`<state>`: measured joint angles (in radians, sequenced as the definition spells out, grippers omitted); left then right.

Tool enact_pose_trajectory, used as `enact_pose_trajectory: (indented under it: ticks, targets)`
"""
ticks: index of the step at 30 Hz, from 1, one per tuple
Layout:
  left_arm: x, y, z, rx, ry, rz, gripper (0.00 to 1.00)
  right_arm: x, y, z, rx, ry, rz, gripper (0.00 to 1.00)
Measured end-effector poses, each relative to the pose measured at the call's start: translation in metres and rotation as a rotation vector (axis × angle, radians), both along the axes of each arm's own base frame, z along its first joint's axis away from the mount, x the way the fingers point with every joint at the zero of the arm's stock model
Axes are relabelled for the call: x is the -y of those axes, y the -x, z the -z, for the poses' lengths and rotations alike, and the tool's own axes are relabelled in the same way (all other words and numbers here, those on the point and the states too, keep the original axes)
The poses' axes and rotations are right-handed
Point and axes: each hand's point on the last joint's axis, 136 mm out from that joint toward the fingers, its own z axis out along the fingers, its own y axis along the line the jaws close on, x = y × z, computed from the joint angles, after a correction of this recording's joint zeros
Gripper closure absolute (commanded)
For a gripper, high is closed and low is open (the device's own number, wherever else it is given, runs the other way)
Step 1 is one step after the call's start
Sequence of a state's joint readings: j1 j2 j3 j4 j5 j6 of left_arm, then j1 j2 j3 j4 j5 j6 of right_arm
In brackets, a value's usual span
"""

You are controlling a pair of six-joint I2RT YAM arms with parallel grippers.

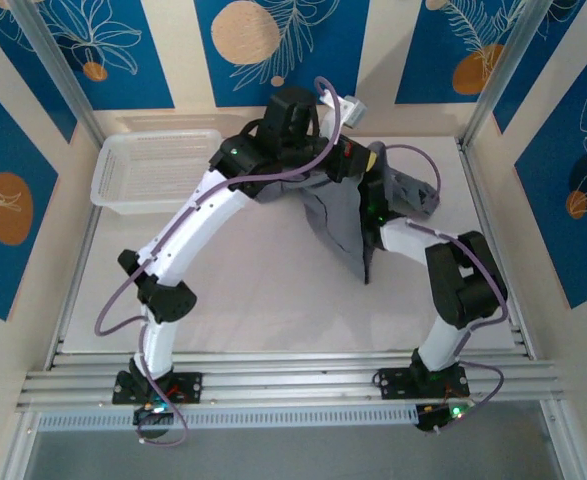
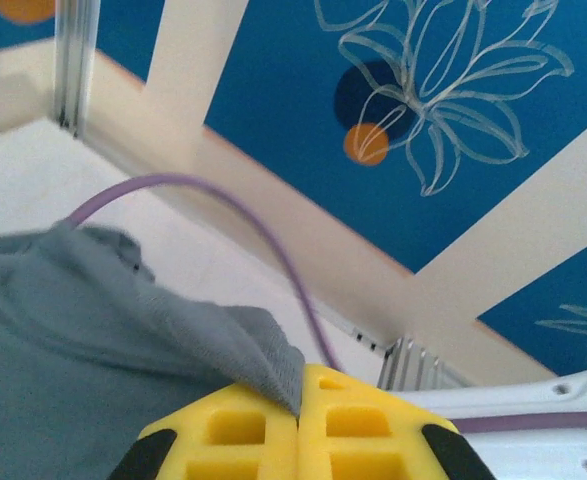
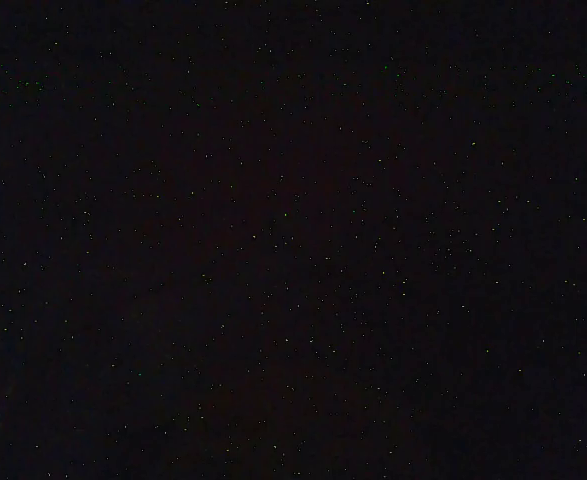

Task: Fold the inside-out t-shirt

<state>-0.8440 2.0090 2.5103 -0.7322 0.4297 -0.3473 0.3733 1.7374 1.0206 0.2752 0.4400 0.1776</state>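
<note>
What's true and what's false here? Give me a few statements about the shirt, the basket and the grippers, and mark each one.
1. The left gripper is shut on the t-shirt. True.
2. The t-shirt lies spread flat on the table. False: it hangs bunched between the two arms, lifted off the surface.
3. The t-shirt sits inside the white basket. False: the basket stands apart at the far left, with the shirt to its right.
4. The right wrist view is dark. True.

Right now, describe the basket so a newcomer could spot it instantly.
Look at the white table, far left corner, by the blue patterned wall. The basket sits there: pale, rigid, mesh-sided plastic, unlike the limp grey t-shirt mid-table.
</note>
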Motion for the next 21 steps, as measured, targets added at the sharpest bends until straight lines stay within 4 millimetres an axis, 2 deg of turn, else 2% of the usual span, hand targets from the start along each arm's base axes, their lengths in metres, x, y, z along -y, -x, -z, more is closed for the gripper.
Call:
enact_pose_trajectory:
  ticks: [2,6,10,12,15,18,21]
  targets:
    - [-0.003,0.002,-0.018,0.023,0.036,-0.004,1.00,-0.018,0.009,0.010,-0.067,-0.027,-0.035,1.00]
    - [-0.006,0.004,-0.044,0.066,0.099,-0.019,1.00,-0.061,0.039,0.038,-0.217,-0.106,-0.115,1.00]
    - [-0.005,-0.002,-0.042,0.049,0.103,-0.050,1.00,-0.090,0.079,0.064,-0.339,-0.150,-0.142,1.00]
    - [-0.002,-0.009,-0.035,0.027,0.097,-0.072,1.00,-0.098,0.107,0.064,-0.369,-0.187,-0.150,1.00]
    - [0.004,-0.017,-0.027,-0.004,0.097,-0.095,1.00,-0.111,0.145,0.046,-0.346,-0.230,-0.182,1.00]
    - [0.009,-0.020,-0.025,-0.032,0.117,-0.100,1.00,-0.128,0.163,0.030,-0.302,-0.238,-0.232,1.00]
    - [0.015,-0.013,-0.035,-0.031,0.158,-0.063,1.00,-0.142,0.161,0.038,-0.329,-0.220,-0.250,1.00]
